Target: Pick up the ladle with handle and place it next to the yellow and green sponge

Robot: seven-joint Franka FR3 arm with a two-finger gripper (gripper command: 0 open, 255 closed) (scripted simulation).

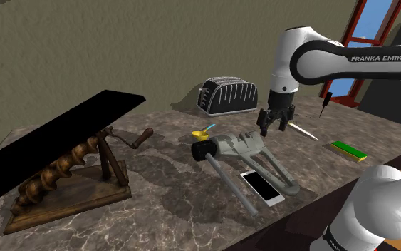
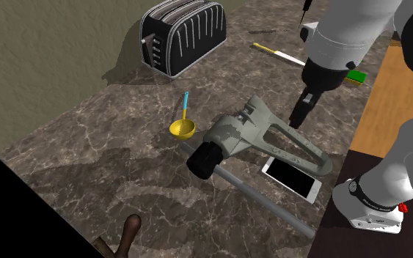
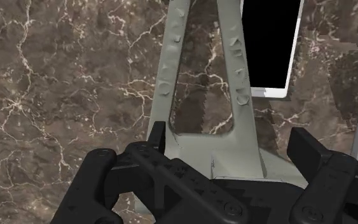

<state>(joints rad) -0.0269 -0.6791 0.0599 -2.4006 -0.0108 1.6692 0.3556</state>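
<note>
The brown marbled surface [image 1: 163, 187] carries a toaster [image 1: 227, 96] and a grey lever tool [image 1: 252, 150]. The gripper [image 1: 275, 125] hangs over the tool, its fingers [image 3: 311, 153] spread apart and empty. The yellow ladle [image 1: 201, 133] with a blue handle lies between toaster and tool, well apart from the sponge [image 1: 349, 150].

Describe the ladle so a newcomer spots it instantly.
Find the striped toaster at the counter's back. In front of it, beside the big grey tool, lies the ladle: the only item with a yellow bowl and thin blue handle.
</note>
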